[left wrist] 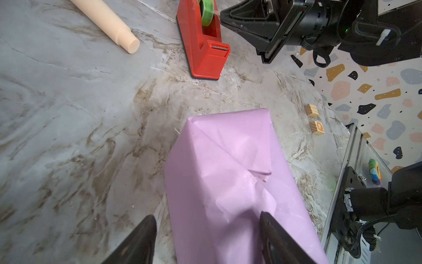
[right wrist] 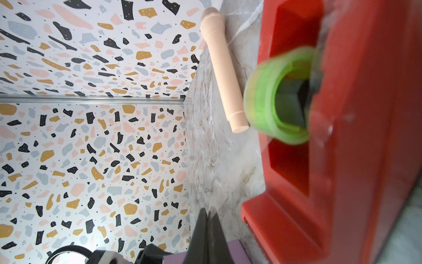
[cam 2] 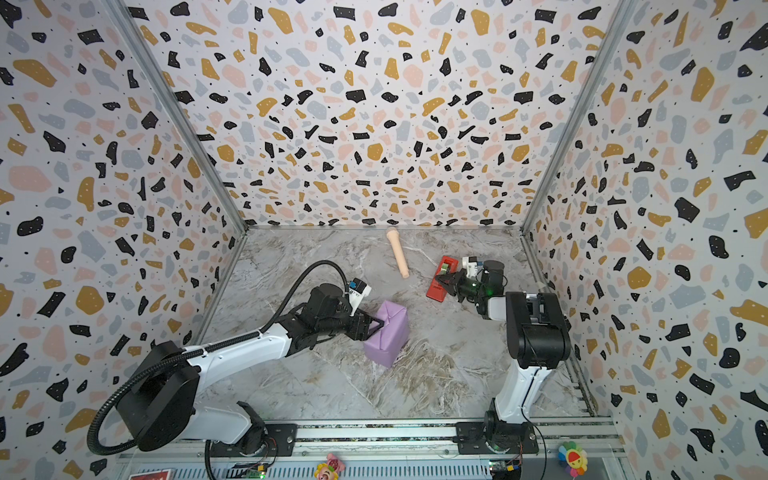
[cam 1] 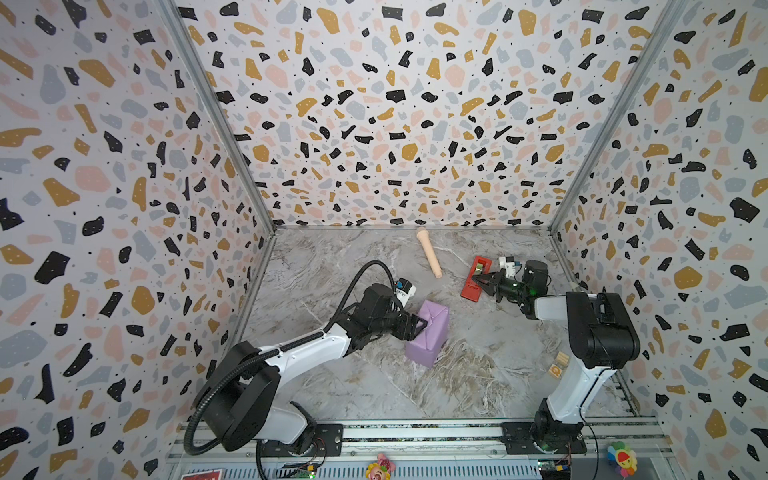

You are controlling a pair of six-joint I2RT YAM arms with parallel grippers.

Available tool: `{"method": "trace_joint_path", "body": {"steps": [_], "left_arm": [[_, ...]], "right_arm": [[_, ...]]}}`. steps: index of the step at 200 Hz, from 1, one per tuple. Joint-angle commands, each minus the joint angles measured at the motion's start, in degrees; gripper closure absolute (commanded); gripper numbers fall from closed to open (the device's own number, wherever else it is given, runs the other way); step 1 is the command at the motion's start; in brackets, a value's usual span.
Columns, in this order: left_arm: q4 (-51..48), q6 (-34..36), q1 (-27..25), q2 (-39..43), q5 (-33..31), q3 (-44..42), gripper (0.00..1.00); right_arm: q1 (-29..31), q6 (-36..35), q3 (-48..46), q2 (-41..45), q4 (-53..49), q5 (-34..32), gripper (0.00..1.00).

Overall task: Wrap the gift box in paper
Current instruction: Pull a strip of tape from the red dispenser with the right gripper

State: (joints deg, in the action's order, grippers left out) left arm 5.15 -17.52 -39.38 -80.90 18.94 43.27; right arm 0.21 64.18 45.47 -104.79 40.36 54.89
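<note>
A red tape dispenser (cam 1: 469,291) lies on the grey marble table (cam 1: 332,257), in the right part of both top views. A roll of green tape (left wrist: 207,10) stands in its holder. A little to the left of it, not touching it, a beige toy microphone (cam 1: 429,252) lies flat. Its round head is near the back wall (cam 1: 395,104), which has black, ochre, pink and grey spots. Two small wooden blocks (cam 1: 562,358) lie close together at the right edge of the table; one of them shows an orange letter in the left wrist view. At the bottom edge there is a flower toy (cam 1: 622,457) on the right and a pink and yellow toy (cam 1: 380,467) near the middle.
</note>
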Motion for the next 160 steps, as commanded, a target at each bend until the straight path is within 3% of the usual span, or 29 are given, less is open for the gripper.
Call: {"method": "trace_joint_path", "body": {"steps": [1, 101, 160], "left_arm": [[-9.4, 2.0, -0.2, -2.1, -3.9, -1.3, 0.29], [-9.5, 2.2, -0.2, -1.8, -3.8, -1.2, 0.29], [-9.5, 2.1, -0.2, -1.4, -3.8, -1.3, 0.29]], "right_arm": [[1.1, 0.7, -2.5, 3.2, 3.1, 3.2, 1.0], [3.3, -2.0, -10.6, 3.6, 4.3, 2.0, 1.0], [3.2, -9.2, -11.8, 0.2, -3.0, -4.9, 1.0]]}}
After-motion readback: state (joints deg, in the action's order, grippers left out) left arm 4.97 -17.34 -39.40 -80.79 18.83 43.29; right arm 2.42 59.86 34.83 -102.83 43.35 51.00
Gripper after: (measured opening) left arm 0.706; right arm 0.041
